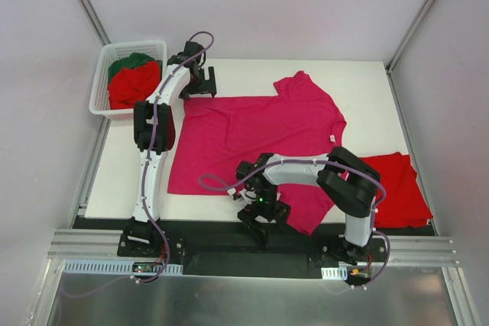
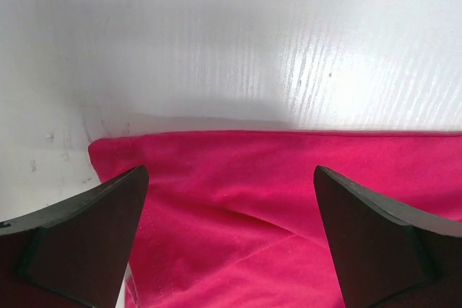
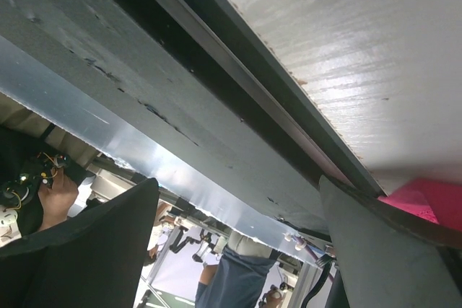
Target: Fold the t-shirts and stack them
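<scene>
Far left, the white basket (image 1: 99, 85) holds a dark green t-shirt (image 1: 134, 60) and a red t-shirt (image 1: 136, 85), both bunched. Just right of it the left gripper (image 1: 200, 89), jaws wide and empty, hangs over the far-left hem corner of the magenta t-shirt (image 1: 252, 131). That shirt lies flat across the middle of the tabletop (image 1: 359, 89). Its long axis runs left to right: hem left, collar right, one sleeve far, one near. The right gripper (image 1: 260, 217), also wide and empty, sits at the near edge beside the shirt's near side, facing off the tabletop. A folded red t-shirt (image 1: 393, 188) lies near right. Judgement: the left arm is better placed, with the corner directly beneath it.
</scene>
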Tool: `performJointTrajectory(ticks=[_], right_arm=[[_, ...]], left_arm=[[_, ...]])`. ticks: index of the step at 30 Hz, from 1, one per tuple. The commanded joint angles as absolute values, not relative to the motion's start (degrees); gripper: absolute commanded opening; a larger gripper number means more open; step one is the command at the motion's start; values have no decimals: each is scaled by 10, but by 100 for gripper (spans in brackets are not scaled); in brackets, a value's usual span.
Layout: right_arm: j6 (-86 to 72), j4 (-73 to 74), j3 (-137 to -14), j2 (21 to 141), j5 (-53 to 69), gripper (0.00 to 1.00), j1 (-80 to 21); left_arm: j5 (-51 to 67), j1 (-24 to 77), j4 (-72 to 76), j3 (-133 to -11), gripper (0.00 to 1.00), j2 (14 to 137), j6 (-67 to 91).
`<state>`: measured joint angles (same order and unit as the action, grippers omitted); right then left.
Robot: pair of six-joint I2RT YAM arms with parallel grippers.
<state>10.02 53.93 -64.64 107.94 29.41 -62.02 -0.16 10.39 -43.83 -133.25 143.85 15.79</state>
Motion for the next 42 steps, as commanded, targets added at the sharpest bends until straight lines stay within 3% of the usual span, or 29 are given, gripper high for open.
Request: performJointTrajectory(ticks=[1,42], right_arm=[[91,545,-637,1054,304,96,-624],[91,573,-634,1048,300,96,-624]], left_arm=[[24,103,-422,-1331,99,1426,164],[66,64,-354,-1382,99,1509,233]])
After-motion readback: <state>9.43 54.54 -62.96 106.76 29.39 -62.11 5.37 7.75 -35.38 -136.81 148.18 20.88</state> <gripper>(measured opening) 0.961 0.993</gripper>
